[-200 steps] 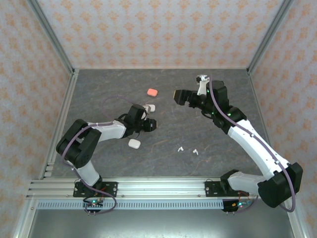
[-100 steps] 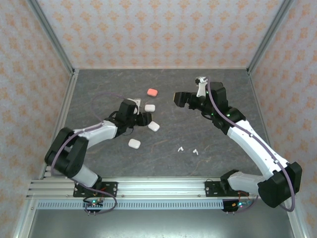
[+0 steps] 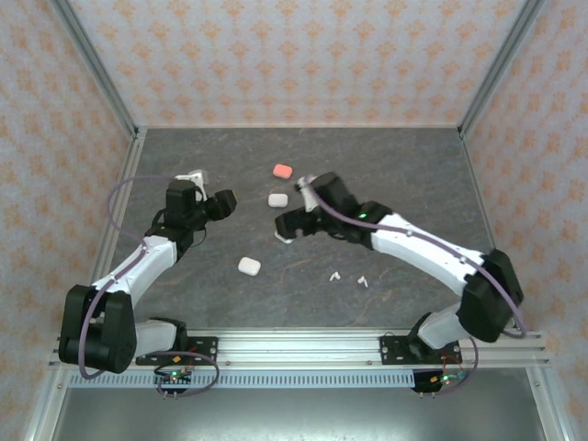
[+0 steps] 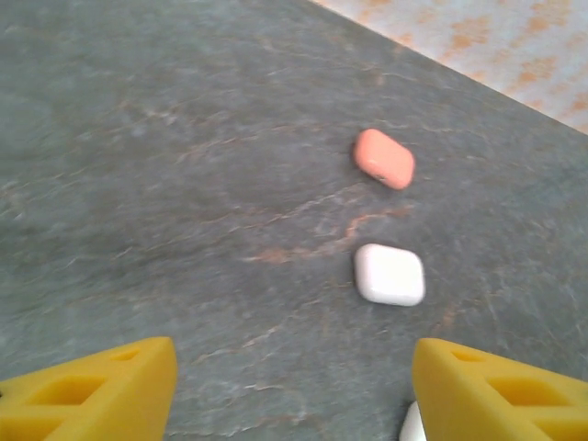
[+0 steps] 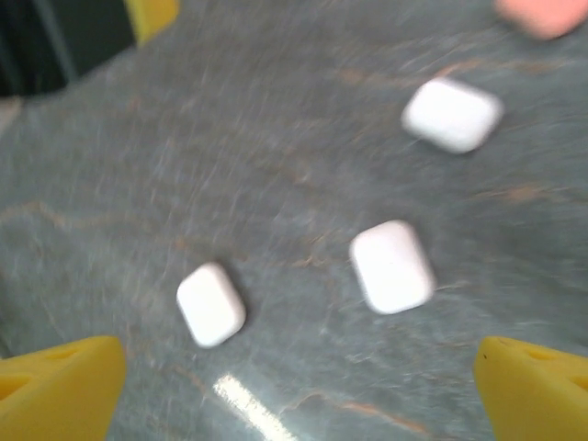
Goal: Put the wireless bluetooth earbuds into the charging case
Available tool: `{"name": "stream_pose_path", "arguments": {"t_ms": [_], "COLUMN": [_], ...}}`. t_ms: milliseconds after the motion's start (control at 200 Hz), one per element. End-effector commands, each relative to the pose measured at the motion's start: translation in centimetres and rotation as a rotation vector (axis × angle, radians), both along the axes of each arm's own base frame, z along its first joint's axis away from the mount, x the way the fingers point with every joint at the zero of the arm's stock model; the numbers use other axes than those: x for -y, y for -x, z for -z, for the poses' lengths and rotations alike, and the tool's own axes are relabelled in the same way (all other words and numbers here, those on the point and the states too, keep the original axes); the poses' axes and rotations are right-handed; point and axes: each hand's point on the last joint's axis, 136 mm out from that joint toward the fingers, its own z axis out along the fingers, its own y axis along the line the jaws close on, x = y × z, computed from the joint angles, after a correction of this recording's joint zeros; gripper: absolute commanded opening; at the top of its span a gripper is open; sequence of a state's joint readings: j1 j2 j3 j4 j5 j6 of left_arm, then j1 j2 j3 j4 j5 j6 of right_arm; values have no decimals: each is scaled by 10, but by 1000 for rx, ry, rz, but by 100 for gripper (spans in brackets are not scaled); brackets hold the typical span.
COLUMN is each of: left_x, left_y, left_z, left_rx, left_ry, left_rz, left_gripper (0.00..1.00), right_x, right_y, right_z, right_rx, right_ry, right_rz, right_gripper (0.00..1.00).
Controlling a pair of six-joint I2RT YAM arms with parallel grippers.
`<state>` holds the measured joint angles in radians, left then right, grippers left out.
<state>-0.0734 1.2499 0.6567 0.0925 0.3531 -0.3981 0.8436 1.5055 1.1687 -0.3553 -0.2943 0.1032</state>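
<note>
Two tiny white earbuds (image 3: 335,275) (image 3: 362,282) lie loose on the dark table, near the front middle. Three closed white charging cases (image 3: 277,198) (image 3: 283,237) (image 3: 249,266) and a coral-pink case (image 3: 282,171) lie left of centre. My right gripper (image 3: 287,223) (image 5: 299,390) is moving, open, well above the middle white case (image 5: 392,266), with nothing between its yellow fingers (image 5: 537,386). Off to the left my left gripper (image 3: 220,202) (image 4: 294,395) is open and empty, facing the pink case (image 4: 384,158) and the far white case (image 4: 390,274).
The dark slate table (image 3: 395,184) is closed in by patterned walls with metal corner posts (image 3: 124,110). In the right wrist view the third white case (image 5: 209,303) lies left of centre, and the left arm's yellow finger (image 5: 152,14) shows at the top left.
The left gripper opened, left a white case on the table and drew back to the left. The right arm swung from the back down and leftwards over that case.
</note>
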Motion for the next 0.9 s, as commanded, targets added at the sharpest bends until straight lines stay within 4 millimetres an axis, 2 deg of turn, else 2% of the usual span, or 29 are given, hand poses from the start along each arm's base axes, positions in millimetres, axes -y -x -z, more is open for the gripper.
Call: {"name": "stream_pose_path", "arguments": {"t_ms": [0, 190, 445, 651, 896], "left_x": [-7, -15, -18, -22, -26], "left_y": [7, 15, 22, 27, 29], "left_z": [9, 13, 13, 12, 11], "left_rx": [-38, -45, -55, -68, -80], "left_ry": [70, 86, 91, 94, 123], "left_rz": [-22, -37, -33, -17, 3], "left_gripper": [68, 69, 70, 72, 72], "right_x": [-22, -58, -88, -103, -107], "right_y": [12, 40, 59, 55, 47], "right_z": [17, 58, 103, 126, 145], "right_rx": [28, -5, -28, -27, -48], "right_ry": [126, 259, 419, 478, 535], "right_rz": [-81, -240, -397, -417, -396], "right_gripper": [96, 96, 94, 92, 90]}}
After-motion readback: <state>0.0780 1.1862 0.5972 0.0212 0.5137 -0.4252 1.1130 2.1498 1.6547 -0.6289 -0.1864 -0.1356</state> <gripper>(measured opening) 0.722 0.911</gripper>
